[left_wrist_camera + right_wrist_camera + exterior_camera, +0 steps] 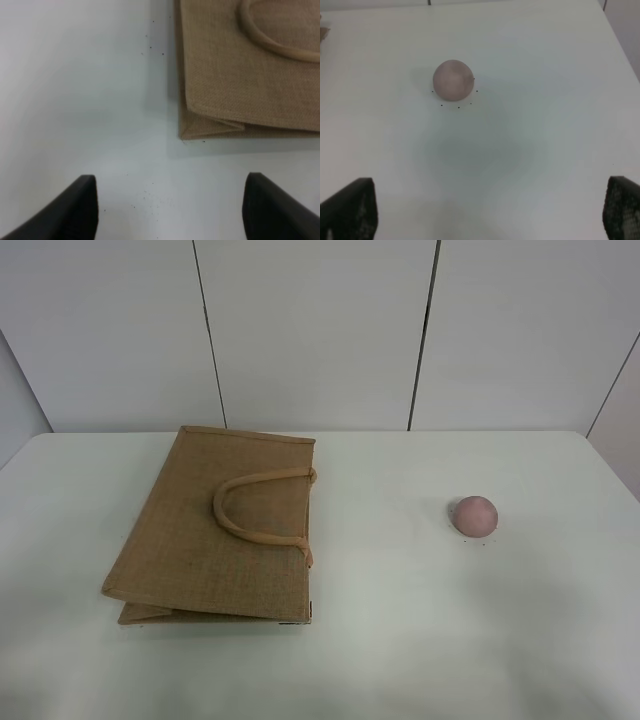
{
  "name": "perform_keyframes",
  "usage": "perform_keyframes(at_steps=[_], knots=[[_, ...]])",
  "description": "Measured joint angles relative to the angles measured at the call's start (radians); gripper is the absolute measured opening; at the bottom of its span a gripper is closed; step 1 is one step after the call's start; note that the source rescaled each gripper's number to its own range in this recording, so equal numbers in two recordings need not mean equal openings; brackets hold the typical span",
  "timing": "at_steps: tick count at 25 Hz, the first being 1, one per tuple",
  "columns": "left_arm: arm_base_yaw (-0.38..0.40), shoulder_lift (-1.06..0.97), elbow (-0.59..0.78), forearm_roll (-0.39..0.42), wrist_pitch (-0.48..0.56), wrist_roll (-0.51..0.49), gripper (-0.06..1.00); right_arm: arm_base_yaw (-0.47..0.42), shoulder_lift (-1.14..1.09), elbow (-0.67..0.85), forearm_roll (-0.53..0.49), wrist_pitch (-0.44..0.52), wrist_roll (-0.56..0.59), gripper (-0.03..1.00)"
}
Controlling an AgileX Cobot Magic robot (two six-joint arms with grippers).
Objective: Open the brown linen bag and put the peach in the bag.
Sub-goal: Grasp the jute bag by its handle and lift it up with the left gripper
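Brown linen bag lies flat on the white desk, one handle uppermost and its mouth hard to make out. The peach sits well apart at the bag's 3 o'clock. Left claw and right claw gape wide and empty, their fingertips cropped by the frame.

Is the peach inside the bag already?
No, the peach sits on the table, apart from the flat, closed brown bag.

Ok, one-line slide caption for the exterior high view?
Brown linen bag lying flat and closed on the white table, with the peach sitting well apart toward the right of the view.
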Motion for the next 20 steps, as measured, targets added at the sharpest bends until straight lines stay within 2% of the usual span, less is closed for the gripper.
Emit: perform_keyframes(at_steps=[12, 16, 20], knots=[[0.000, 0.029, -0.017, 0.003, 0.000, 0.002, 0.90, 0.000, 0.000, 0.000, 0.000, 0.000, 0.000, 1.00], [0.000, 0.216, -0.093, 0.003, 0.000, 0.019, 0.99, 0.000, 0.000, 0.000, 0.000, 0.000, 0.000, 1.00], [0.000, 0.506, -0.214, 0.003, -0.016, 0.029, 1.00, 0.000, 0.000, 0.000, 0.000, 0.000, 0.000, 1.00]])
